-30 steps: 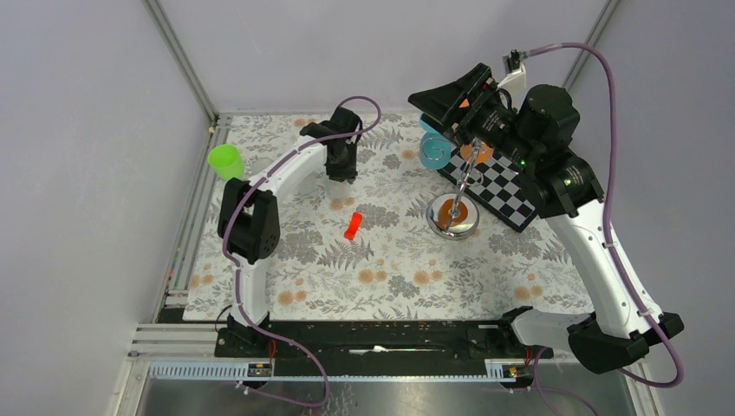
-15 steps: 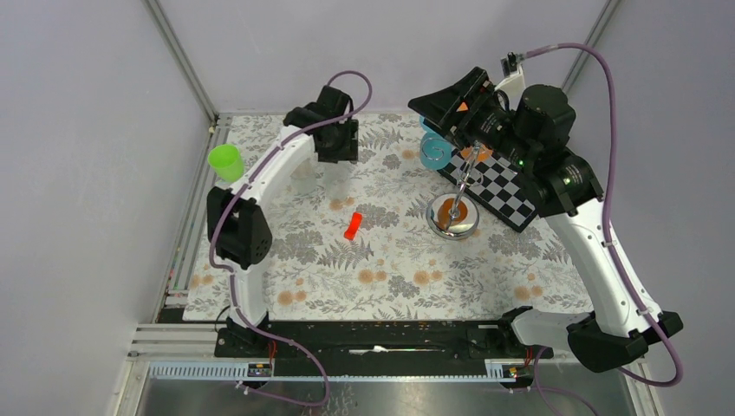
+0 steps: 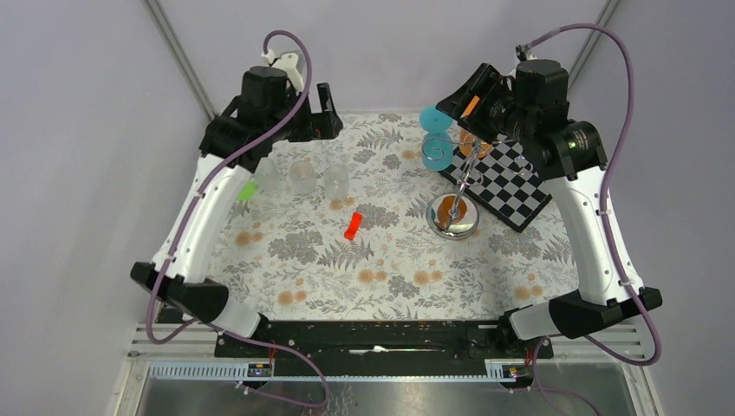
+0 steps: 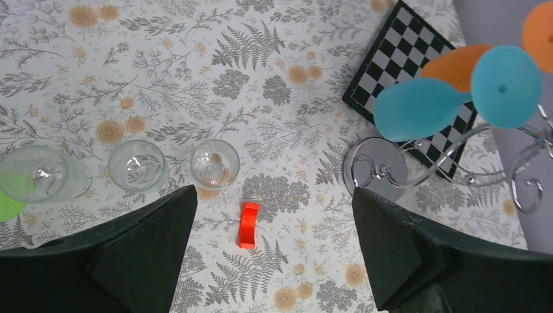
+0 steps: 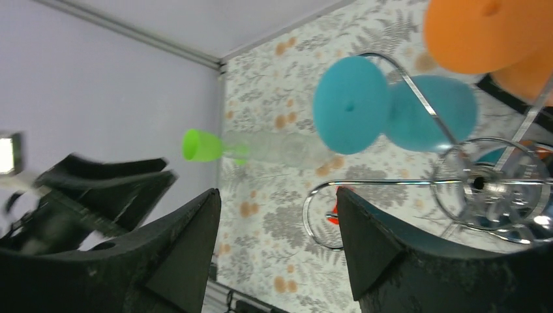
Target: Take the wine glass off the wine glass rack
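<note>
The wine glass rack [image 3: 452,217] stands on its shiny round base right of centre, its wire arms [image 5: 482,186] spreading from the pole. A blue wine glass [image 3: 433,139] and an orange wine glass [image 3: 472,149] hang upside down from those arms; the blue one [image 4: 417,107] also shows in the left wrist view. My right gripper [image 5: 277,241] is open beside the rack's top, one wire loop close to its right finger, nothing between the fingers. Open and holding nothing, my left gripper [image 4: 274,248] is raised at the back left, far from the rack.
Three clear glasses [image 4: 214,163] stand upright in a row at the left, with a green glass [image 3: 249,189] beside them under the left arm. A small red block [image 3: 352,225] lies mid-table. A black-and-white chequered board [image 3: 503,186] lies behind the rack.
My left gripper opened and rose away from the clear glasses toward the back left. The right gripper shifted to the right and a little down by the rack's top, and its jaws narrowed a little.
</note>
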